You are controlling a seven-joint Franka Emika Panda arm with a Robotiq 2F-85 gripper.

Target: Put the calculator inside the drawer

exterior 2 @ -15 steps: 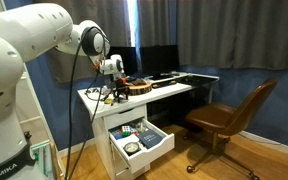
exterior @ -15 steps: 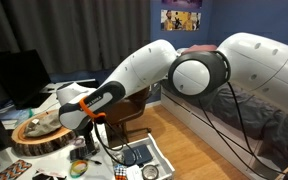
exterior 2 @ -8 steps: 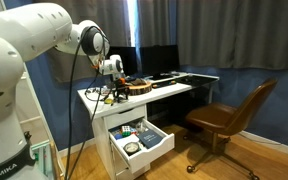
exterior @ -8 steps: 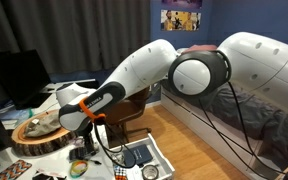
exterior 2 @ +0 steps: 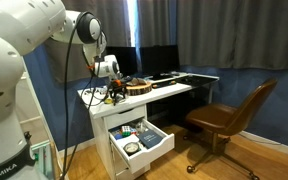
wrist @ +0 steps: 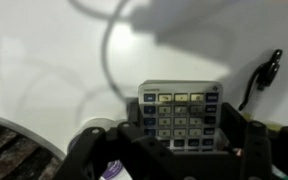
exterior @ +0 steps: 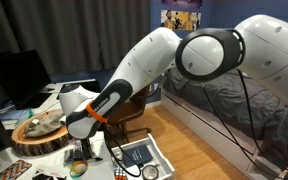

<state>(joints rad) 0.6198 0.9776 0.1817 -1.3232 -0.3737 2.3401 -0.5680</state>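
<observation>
In the wrist view the grey calculator [wrist: 179, 108] with rows of light and dark keys sits between my two dark fingers, which press against its left and right sides. My gripper [wrist: 181, 140] is shut on it over the white desk top. In both exterior views the gripper [exterior: 83, 150] [exterior 2: 111, 94] is low over the desk's front corner, and the calculator is too small to make out in one of them. The white drawer [exterior 2: 156, 149] is pulled out below the desk. It also shows in an exterior view [exterior: 160, 156].
The drawer holds a multicoloured puzzle cube [exterior 2: 127, 129] [exterior: 121, 172], a dark blue book [exterior: 136, 153] and round items. A round wooden tray [exterior: 41, 136] [exterior 2: 139, 87] and cables [wrist: 112, 55] lie on the desk. A brown chair [exterior 2: 229, 115] stands nearby.
The arm's elbow and forearm have swung and the wrist has shifted a little over the desk corner. The drawer and its contents have not moved.
</observation>
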